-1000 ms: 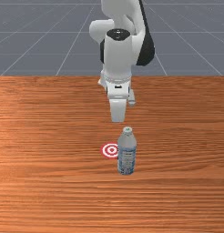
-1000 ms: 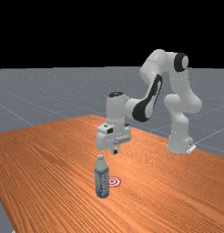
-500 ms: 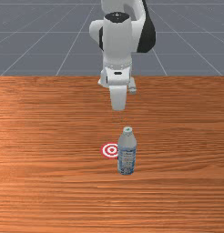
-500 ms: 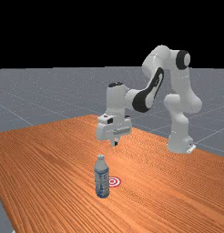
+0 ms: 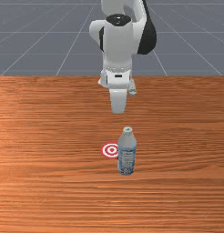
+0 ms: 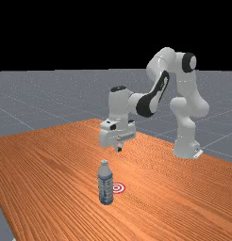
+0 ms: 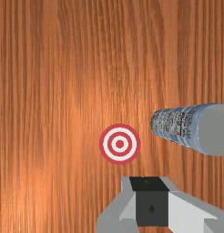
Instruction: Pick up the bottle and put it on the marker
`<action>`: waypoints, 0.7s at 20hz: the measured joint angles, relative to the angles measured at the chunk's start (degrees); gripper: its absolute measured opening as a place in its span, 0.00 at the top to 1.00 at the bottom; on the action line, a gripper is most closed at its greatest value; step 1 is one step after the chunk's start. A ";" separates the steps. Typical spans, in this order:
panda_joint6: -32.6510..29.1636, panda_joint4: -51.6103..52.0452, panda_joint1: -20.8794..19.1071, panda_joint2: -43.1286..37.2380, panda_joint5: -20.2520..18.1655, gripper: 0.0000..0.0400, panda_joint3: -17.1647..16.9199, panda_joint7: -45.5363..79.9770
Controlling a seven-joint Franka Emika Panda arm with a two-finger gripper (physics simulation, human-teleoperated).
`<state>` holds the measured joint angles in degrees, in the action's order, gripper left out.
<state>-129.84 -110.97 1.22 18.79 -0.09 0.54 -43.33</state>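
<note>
Wood table (image 5: 50, 191): bottle (image 5: 127, 154) upright beside marker (image 7: 119, 144), both unmoved. My gripper (image 6: 119, 149), closed and empty, is higher than a second ago, despite a slight late dip. Judgement: placement undone; open before descending.

Environment type: simulated robotics lab, rendered by computer. A grey floor (image 6: 42, 103) ruled with straight grid lines extends beyond and below the tool (image 6: 119, 149), and a flat black backdrop (image 6: 89, 33) stands above it. Beneath the tool lies a table (image 6: 56, 164) of orange-brown wood, carrying a red-and-white bullseye marker (image 6: 119, 188) and, well apart from the tool, the base (image 6: 185, 148) of the arm.
</note>
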 joint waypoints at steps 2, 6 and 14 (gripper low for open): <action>-1.00 -2.63 0.05 -1.55 -0.02 0.37 -0.03 0.36; -2.70 -1.56 -0.74 -0.38 -0.07 0.05 0.65 -4.70; 0.45 -0.60 0.13 -2.57 0.79 0.00 -0.24 0.48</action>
<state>-129.39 -111.58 1.35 16.22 0.70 0.30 -42.85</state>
